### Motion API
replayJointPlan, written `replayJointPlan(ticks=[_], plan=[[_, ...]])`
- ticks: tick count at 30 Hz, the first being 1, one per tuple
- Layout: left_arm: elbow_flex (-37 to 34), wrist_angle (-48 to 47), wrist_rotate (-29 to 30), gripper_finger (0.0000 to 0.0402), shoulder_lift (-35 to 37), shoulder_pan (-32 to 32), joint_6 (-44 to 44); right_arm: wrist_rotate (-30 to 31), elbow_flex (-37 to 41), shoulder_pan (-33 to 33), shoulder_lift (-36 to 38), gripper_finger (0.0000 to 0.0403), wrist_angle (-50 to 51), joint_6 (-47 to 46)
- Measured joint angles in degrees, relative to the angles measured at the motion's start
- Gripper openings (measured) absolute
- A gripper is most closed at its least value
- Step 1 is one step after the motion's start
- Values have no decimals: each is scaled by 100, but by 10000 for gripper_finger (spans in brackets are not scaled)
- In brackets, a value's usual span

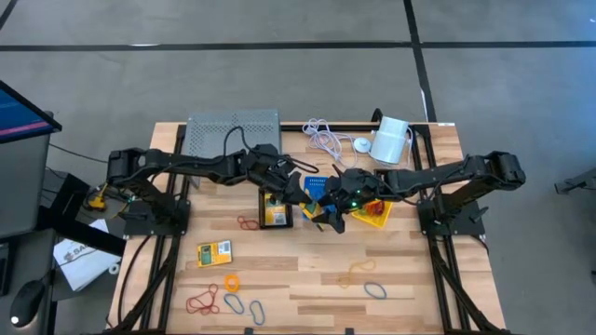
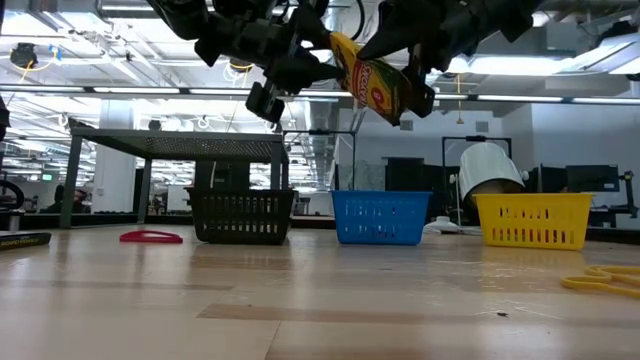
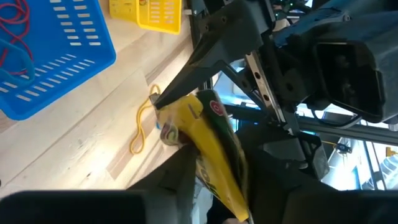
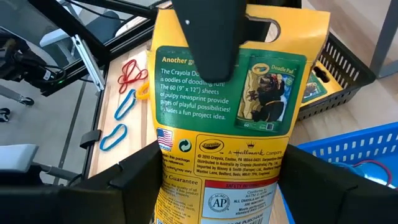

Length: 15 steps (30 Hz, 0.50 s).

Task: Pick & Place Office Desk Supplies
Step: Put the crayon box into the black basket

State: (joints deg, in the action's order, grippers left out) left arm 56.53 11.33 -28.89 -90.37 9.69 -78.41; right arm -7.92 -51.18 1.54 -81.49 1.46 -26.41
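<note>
Crayola packet (image 1: pixel 328 210), yellow, is hanging in the air above the middle of the table (image 1: pixel 307 270), between the two arms meeting over the blue bin (image 1: pixel 315 186).

High view: both tools are crowding each other there; left tool (image 1: pixel 296 191) and right tool (image 1: pixel 337 207) could be knocking together.

Low view: packet (image 2: pixel 372 85) is tilting well above the black bin (image 2: pixel 241 216), blue bin (image 2: pixel 380 217) and yellow bin (image 2: pixel 533 220); if either tool is letting go too soon, it could be dropping in or on the blue bin.

Left wrist view: left tool (image 3: pixel 214 177) is pinching the packet's upper end, only a thin edge bite, so it could be slipping.

Right wrist view: right tool (image 4: pixel 217 155) is gripping the packet (image 4: pixel 217 124) across its width; both pulling could be bending or tearing it.
</note>
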Motion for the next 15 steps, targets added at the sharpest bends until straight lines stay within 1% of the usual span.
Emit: replayJointPlan(ticks=[10,15], plan=[[-4,48,-46,32,0,-2,132,2,0,-4,0,277,-48,-15],[-7,118,-123,20,-1,-2,155,-15,0,0,4,277,-110,-303]])
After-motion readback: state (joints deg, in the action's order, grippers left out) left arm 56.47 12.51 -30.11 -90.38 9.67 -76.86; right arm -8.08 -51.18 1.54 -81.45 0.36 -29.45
